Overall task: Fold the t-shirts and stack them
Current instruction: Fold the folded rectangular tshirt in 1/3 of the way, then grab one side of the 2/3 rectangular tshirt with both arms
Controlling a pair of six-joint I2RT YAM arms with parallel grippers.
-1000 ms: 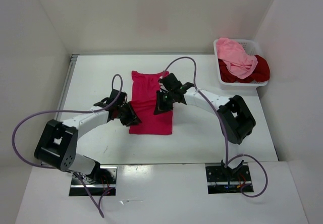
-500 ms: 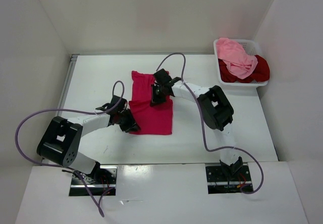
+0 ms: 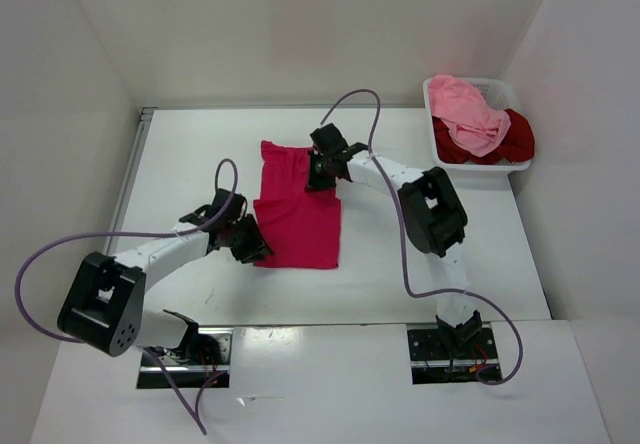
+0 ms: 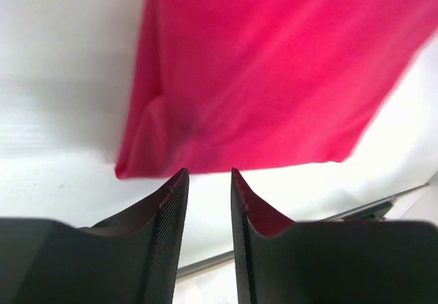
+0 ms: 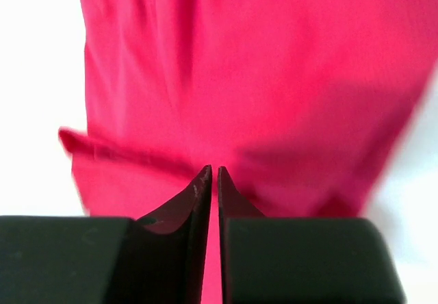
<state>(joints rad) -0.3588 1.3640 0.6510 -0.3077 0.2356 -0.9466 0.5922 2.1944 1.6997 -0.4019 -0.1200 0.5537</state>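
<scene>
In the far right corner of the table [image 3: 200, 154] the basket [image 3: 478, 167] holds two shirts. The pink shirt [image 3: 468, 112] is heaped on top of the dark red shirt [image 3: 515, 136], which bulges over the basket's right rim. Mid-table the crimson shirt [image 3: 300, 219] lies flat, wider at its near part, with a narrower strip reaching away. The left pincer [image 3: 252, 241] sits at its near left corner, fingers a little apart with table showing between them, gripping nothing. The right pincer [image 3: 317, 172] is over the far right edge, fingers almost together with only a slit. Whether cloth is nipped there I cannot tell, as the wrist view is blurred.
</scene>
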